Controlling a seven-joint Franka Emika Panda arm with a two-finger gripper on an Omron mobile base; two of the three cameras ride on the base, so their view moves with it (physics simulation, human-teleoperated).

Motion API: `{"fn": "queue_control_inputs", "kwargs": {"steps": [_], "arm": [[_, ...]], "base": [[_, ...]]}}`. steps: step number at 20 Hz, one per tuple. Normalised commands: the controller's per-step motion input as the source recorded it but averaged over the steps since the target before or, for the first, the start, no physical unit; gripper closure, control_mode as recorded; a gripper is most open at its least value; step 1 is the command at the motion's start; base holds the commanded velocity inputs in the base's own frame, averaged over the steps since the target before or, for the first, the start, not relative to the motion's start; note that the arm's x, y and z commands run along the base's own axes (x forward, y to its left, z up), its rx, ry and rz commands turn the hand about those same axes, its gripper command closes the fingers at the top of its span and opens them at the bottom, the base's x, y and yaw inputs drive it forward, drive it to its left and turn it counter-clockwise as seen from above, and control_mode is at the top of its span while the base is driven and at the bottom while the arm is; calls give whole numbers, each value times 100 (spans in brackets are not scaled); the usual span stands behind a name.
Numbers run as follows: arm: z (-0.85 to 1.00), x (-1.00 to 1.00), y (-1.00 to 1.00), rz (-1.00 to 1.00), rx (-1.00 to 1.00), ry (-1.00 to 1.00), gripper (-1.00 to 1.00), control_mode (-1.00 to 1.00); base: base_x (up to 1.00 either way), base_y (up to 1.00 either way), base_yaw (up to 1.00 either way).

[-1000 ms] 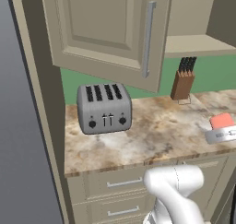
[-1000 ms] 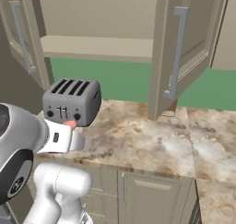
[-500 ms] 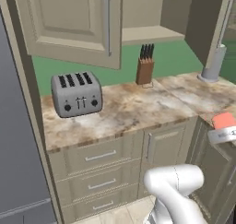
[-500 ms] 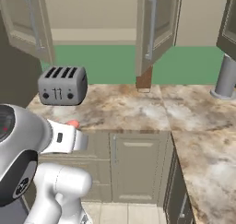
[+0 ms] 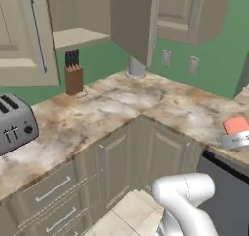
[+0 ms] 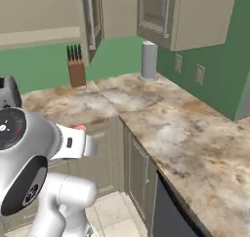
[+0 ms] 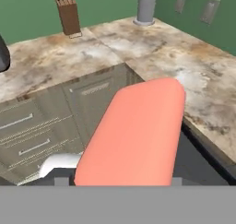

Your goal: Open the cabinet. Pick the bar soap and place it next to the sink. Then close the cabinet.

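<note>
In front of the marbled counter (image 5: 121, 109), bar soap (image 7: 138, 131) hides the gripping pincer's tips.

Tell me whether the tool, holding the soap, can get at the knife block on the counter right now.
Probably not. The tool is occupied by the soap and sits out past the counter's corner, while the knife block stands far back by the wall.
</note>
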Motion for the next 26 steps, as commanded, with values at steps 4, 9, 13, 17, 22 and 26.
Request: {"fn": "queue_control_inputs", "kwargs": {"steps": [4,9,13,17,22,26], "arm": [[0,0,0,0,0,0,100,100],[0,0,0,0,0,0,100,100],[0,0,0,0,0,0,100,100],[0,0,0,0,0,0,100,100],[0,0,0,0,0,0,100,100],[0,0,0,0,0,0,100,100]], "base": [[-16,-10,-99],[-3,-19,-100],[0,-24,-100],[10,-3,-78],[69,-4,-19],[62,0,-3]]}}
